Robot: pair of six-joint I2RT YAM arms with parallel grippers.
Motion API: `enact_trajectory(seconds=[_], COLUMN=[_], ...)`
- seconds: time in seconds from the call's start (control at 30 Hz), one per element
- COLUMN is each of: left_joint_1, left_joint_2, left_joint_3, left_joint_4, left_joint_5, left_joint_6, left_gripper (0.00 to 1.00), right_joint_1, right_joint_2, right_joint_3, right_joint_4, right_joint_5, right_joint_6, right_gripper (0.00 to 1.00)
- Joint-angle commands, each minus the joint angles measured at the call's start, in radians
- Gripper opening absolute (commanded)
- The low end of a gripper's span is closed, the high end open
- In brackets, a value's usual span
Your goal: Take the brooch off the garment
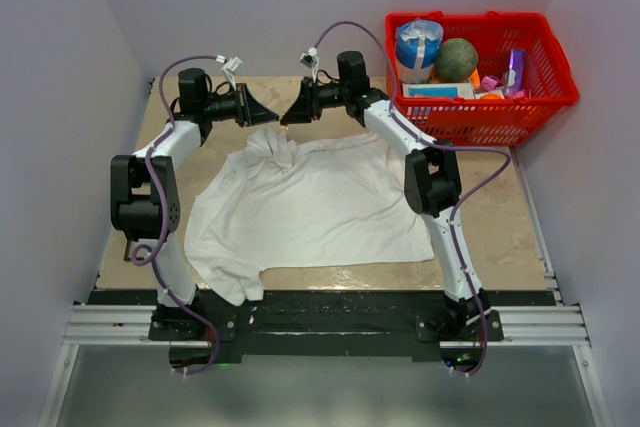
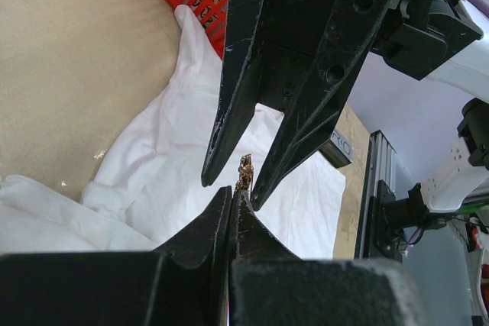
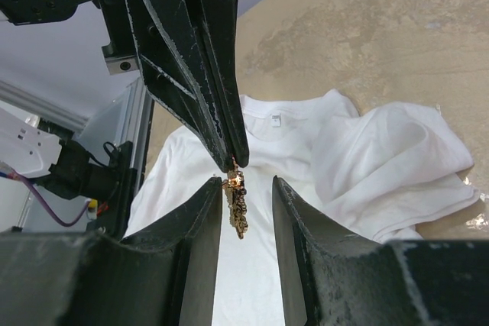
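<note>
a: brooch [image 3: 236, 205]?
b: up in the air over the shirt [image 1: 320, 197] collar, nipped in my left claw [image 2: 231, 191], tips pressed together. right claw [image 3: 247, 182] spread either side of it, not pinching.
a: handling?
b: tiny, stiff, light, probably slippery. take the lower body, flat sides.
a: in the way?
b: only my own crowded tips. basket [image 1: 560, 97] well apart, far right.

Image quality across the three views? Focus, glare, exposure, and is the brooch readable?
Right wrist: brooch sharp, orange glint at its top; right end effector fingers soft up close; garment folds near blown out. Left wrist: left end effector a dark, soft mass, brooch small but readable. Top external: even light, sharp, mild sheen on the table near edge; brooch just a tiny golden glint.
</note>
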Motion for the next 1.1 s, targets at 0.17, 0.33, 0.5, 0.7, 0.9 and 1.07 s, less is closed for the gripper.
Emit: enact_trajectory(seconds=[0.17,0.33,0.5,0.7,0.9,1.07], left_joint_1=[-0.015,-0.019,-0.021,-0.021,-0.021,-0.021], left_joint_2=[-0.005,-0.011,-0.009,-0.003,0.006,0.006], left_joint_3=[0.037,0.037,0.042,0.052,0.057,0.059], left_joint_4=[0.07,0.065,0.031,0.002,0.001,0.001], left_joint_5=[0.07,0.063,0.037,0.023,0.021,0.018], left_joint_6=[-0.037,-0.032,-0.002,0.024,0.026,0.029], left_gripper=[0.0,0.0,0.0,0.0,0.0,0.0], right_joint_1=[-0.002,0.0,0.0,-0.025,-0.06,-0.073], right_joint_2=[0.017,0.015,0.015,-0.006,-0.031,-0.032], right_joint_3=[0.046,0.045,0.04,-0.01,-0.049,-0.063], right_joint_4=[-0.065,-0.075,0.019,0.291,0.285,0.285], right_joint_5=[0.061,0.098,0.075,-0.071,-0.074,-0.072], right_joint_6=[-0.072,-0.064,0.012,0.219,0.227,0.227], right_gripper=[0.35,0.41,0.51,0.67,0.72,0.72])
